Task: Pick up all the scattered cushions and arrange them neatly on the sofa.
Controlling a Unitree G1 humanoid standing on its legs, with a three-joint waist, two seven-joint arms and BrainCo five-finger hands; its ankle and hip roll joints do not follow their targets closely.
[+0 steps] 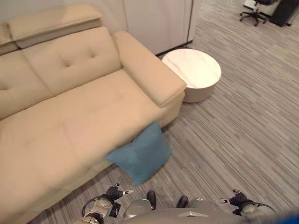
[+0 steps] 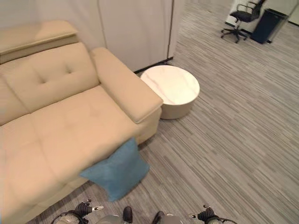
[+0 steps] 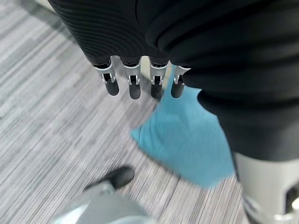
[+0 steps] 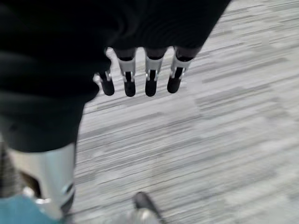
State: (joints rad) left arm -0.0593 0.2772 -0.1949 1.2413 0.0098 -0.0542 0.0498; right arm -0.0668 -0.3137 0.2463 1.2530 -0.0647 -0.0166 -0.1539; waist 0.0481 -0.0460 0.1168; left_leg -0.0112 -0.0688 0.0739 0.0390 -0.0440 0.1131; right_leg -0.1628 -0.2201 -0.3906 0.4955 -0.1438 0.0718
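Observation:
A blue cushion (image 1: 140,156) lies on the grey carpet, leaning against the front of the beige sofa (image 1: 84,107) below its right armrest. The part of the sofa's seat in view has no cushion on it. In the left wrist view my left hand (image 3: 135,86) hangs low with straight fingers and nothing in it, and the blue cushion (image 3: 187,140) lies on the floor just past the fingertips. My right hand (image 4: 138,84) also hangs with straight, empty fingers over bare carpet, away from the cushion.
A round white low table (image 1: 192,70) stands on the carpet just right of the sofa's armrest. White wall panels (image 1: 154,18) rise behind the sofa. An office chair (image 2: 240,18) and a dark bin (image 2: 271,23) stand far back right.

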